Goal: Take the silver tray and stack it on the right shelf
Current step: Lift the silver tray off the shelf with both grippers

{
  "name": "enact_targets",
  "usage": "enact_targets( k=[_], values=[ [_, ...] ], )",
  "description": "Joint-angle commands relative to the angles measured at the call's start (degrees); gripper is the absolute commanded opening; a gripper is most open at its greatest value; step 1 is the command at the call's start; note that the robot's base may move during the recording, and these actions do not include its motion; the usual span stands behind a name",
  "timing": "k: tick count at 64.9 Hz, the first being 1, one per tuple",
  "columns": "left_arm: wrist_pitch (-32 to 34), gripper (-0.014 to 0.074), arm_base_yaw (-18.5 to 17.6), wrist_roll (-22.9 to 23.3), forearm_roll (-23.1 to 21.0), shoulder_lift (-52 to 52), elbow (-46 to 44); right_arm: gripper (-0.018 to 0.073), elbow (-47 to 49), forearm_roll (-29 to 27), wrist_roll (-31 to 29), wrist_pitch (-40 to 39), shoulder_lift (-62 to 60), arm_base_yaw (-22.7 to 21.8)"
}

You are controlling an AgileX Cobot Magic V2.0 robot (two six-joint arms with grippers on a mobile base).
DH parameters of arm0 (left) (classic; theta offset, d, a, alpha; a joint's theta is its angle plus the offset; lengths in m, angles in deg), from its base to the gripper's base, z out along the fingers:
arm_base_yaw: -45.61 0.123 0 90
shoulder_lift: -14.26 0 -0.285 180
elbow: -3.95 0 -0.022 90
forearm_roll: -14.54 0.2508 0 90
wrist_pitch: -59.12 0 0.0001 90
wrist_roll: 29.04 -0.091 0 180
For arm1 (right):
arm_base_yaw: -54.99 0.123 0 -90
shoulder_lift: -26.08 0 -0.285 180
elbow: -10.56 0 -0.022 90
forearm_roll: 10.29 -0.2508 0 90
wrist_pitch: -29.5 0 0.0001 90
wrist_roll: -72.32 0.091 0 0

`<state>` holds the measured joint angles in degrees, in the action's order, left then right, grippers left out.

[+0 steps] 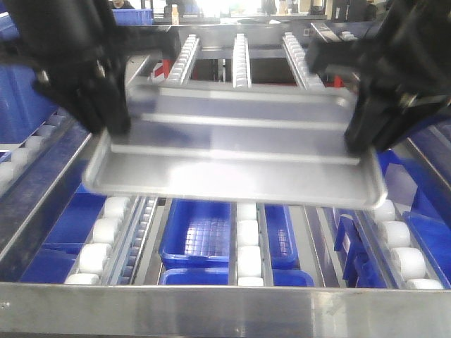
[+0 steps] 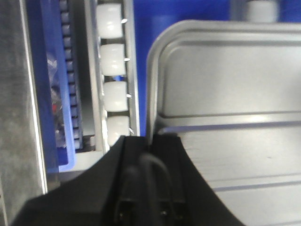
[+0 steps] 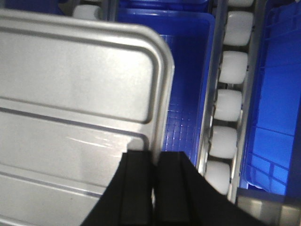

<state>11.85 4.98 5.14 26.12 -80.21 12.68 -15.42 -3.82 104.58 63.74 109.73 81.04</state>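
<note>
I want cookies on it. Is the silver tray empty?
Empty: the silver tray shows only bare metal and two ridges inside.

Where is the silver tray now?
In the front view, the silver tray is central, above the white rollers and blue bins, held between the left gripper and right gripper.

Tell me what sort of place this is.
Likely a warehouse or factory storage area: steel racks with white roller rails, blue plastic bins below, and a silver tray held above the rollers.
</note>
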Motion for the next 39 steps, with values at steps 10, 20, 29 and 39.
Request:
enact_targets(
  k=[10,20,29,39],
  values=[
    [-4.4,-0.0092,-4.4,1.6,1.6,12.2,0.0,0.0057,1.4,1.3,-1.0,7.0,-11.9,2.1],
    [-7.5,-0.0092,-8.2,1.6,1.6,16.1,0.6,0.0057,1.4,1.3,-1.0,11.1,-16.7,4.2],
    [-9.1,-0.0092,-10.6,2.0,2.3,16.8,0.8,0.0057,1.4,1.0,-1.0,13.6,-19.2,4.4],
    [-9.1,-0.0092,-11.0,2.0,3.2,16.8,0.8,0.0057,1.4,1.0,-1.0,13.8,-19.5,4.4]
  ],
)
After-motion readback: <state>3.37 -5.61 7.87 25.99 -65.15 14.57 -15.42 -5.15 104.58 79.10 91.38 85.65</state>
